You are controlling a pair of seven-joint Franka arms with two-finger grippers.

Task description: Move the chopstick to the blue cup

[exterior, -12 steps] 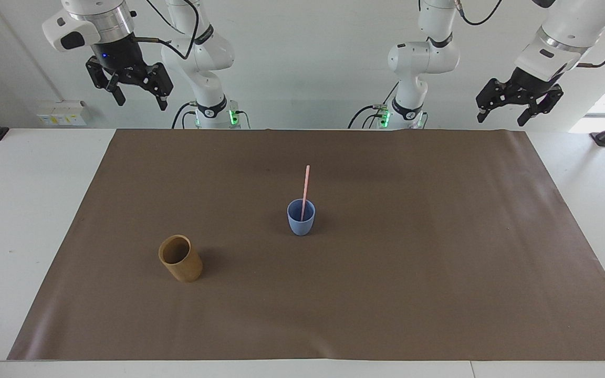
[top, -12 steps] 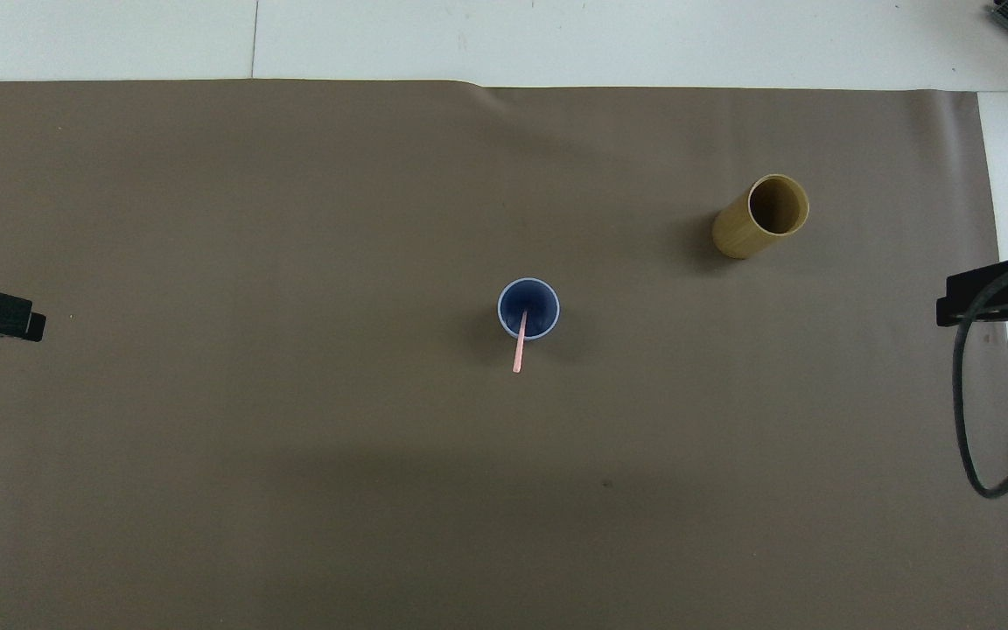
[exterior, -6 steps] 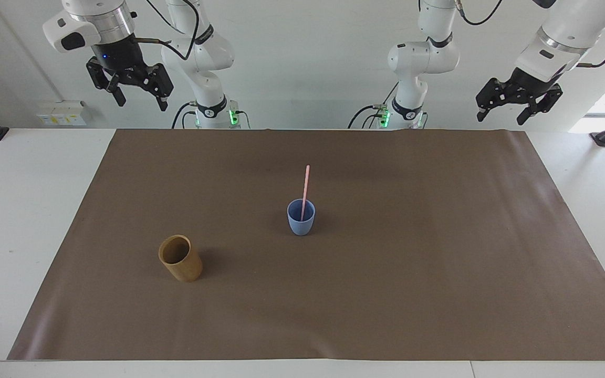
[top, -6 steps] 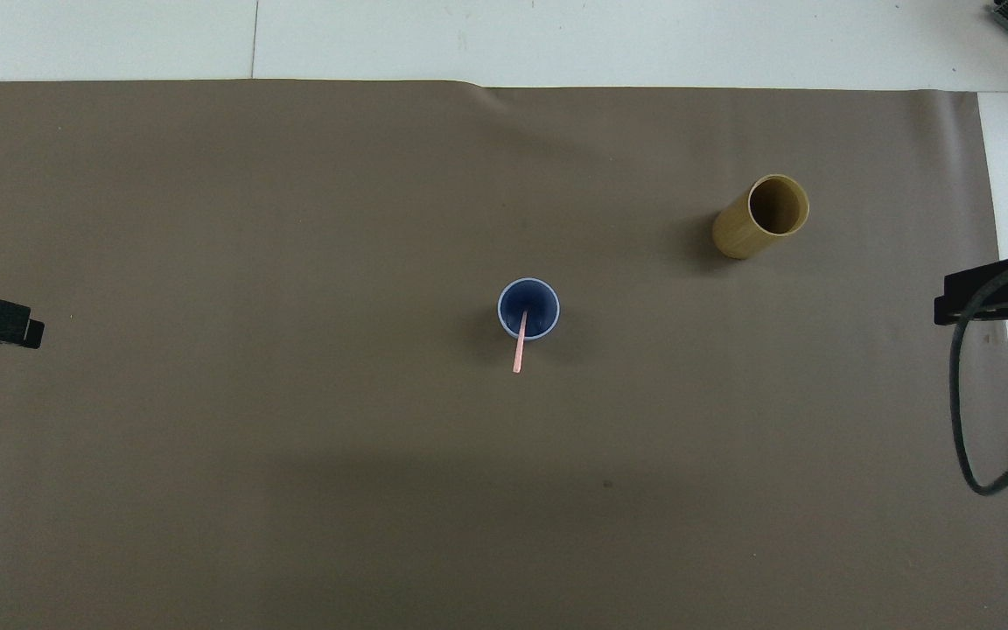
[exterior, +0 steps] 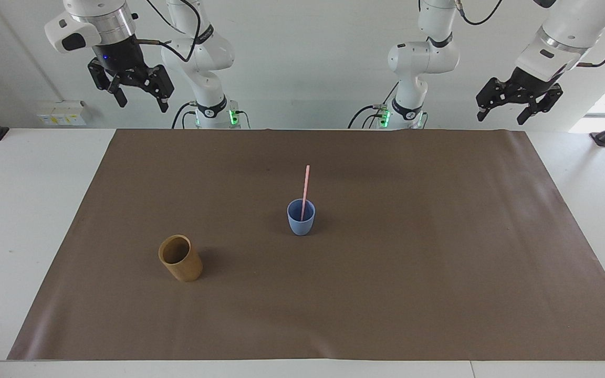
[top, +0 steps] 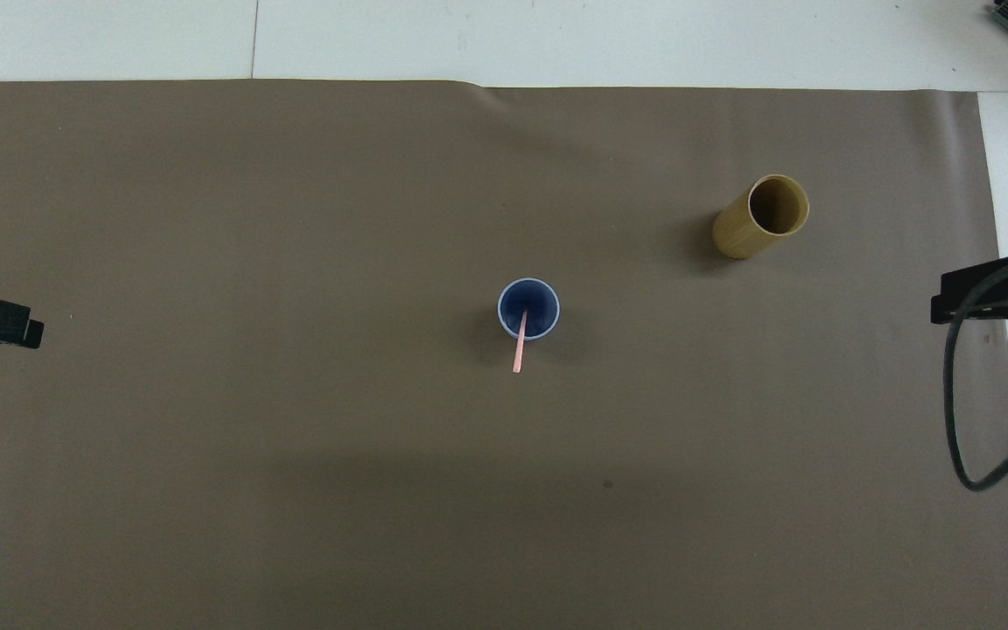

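Chopstick stands in blue cup near middle of mat, leaning on rim toward robots – task looks done. Left gripper and right gripper both open, empty, raised over mat's left and right sides. Risk: light cup tips from tall stick if table bumped – tan cup well apart.

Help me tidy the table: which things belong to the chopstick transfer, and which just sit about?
Job: chopstick, standing in the blue cup.
Lying about: tan cup, empty, toward the right arm's end; brown mat.
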